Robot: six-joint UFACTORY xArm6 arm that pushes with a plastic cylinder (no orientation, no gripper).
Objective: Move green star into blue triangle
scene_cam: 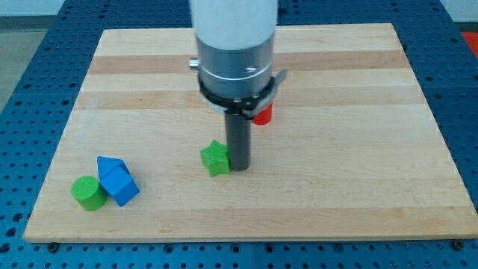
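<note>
The green star (216,158) lies on the wooden board (358,179) a little below its centre. My tip (240,167) stands right against the star's right side, touching it. The blue triangle (108,166) sits at the view's lower left, pressed against a blue cube (120,185). The star is well to the right of the triangle, apart from it.
A green cylinder (88,193) sits just left of the blue blocks near the board's lower left corner. A red cylinder (262,113) shows partly behind the arm's body above the star. Other blocks there are hidden by the arm.
</note>
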